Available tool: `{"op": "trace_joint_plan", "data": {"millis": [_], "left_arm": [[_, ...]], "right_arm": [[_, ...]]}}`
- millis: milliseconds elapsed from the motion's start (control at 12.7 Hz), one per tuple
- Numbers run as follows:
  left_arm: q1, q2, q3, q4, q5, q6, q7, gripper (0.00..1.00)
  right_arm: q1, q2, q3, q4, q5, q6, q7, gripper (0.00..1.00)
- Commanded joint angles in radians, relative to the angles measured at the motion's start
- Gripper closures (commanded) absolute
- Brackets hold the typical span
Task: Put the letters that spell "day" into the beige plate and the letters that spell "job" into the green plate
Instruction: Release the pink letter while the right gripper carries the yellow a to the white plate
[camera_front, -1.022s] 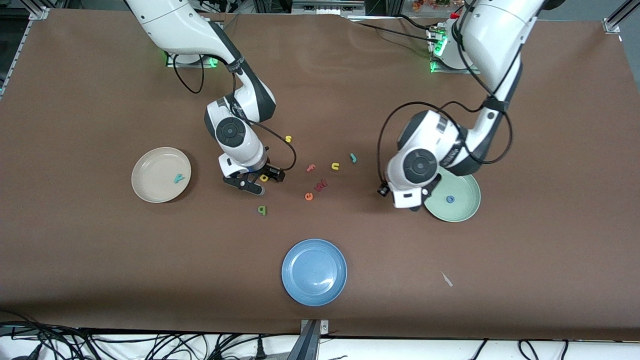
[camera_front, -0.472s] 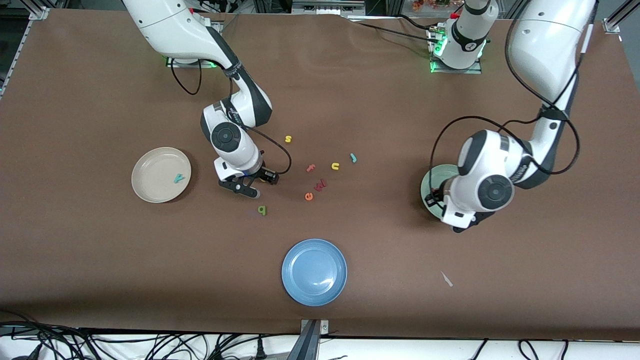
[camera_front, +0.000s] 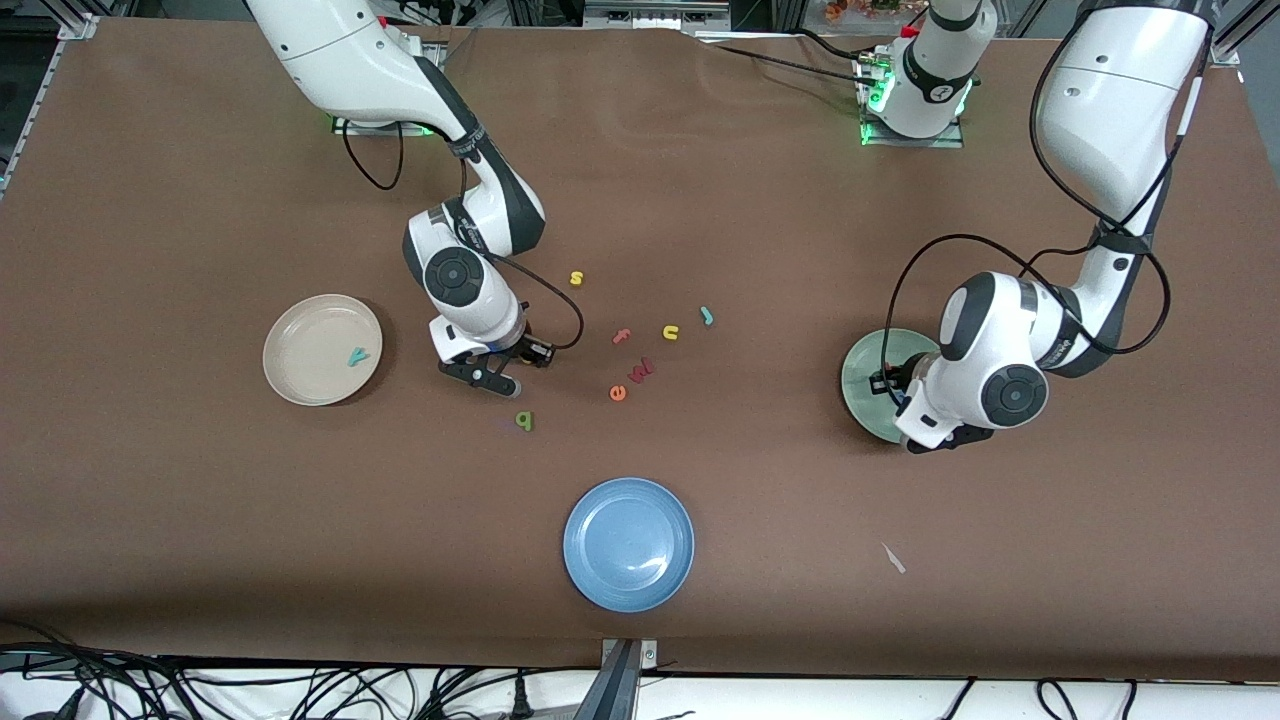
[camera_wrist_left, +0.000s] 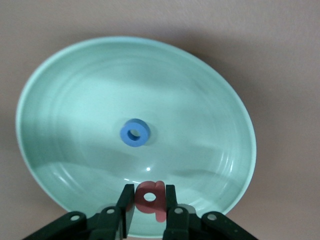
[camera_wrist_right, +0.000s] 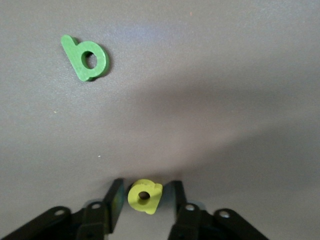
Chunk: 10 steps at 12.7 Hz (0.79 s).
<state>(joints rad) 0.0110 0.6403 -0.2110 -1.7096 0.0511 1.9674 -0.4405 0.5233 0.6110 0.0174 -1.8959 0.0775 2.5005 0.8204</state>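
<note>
Both my arms reach down to the table.
My left gripper (camera_wrist_left: 147, 200) pinches a red letter; my right gripper (camera_wrist_right: 144, 200) brackets a yellow letter, fingers not yet touching.

A yellow s (camera_front: 576, 278) lay farther from the front camera than the right gripper (camera_front: 497, 374), toward the left arm's end. A pink f (camera_front: 621, 336), a yellow u (camera_front: 670, 332), a maroon w (camera_front: 643, 368) and an orange e (camera_front: 617, 393) sat between that claw and the left gripper (camera_front: 900, 396). A blue plate (camera_front: 628, 543) and a white scrap (camera_front: 893, 558) lay nearer the camera than both.
</note>
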Motion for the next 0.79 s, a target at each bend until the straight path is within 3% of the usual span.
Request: {"op": "trace_joint_plan", "data": {"millis": [0,236,708], "left_arm": [[0.0,0.005,-0.005,-0.007,0.015,0.016,0.023,0.0],[-0.009,-0.023,-0.019,-0.002,0.003,0.002,-0.018,0.0],[-0.009,-0.064,-0.246,-0.011,0.004,0.013,-0.231,0.0]], "right_arm": [[-0.002,0.018,0.003,0.02,0.004,0.0,-0.004,0.63],[-0.002,0.019,0.003,0.027,0.008,0.0,-0.001,0.72],[-0.002,0.023,0.003,0.043,0.013,-0.005,-0.003,0.84]]}}
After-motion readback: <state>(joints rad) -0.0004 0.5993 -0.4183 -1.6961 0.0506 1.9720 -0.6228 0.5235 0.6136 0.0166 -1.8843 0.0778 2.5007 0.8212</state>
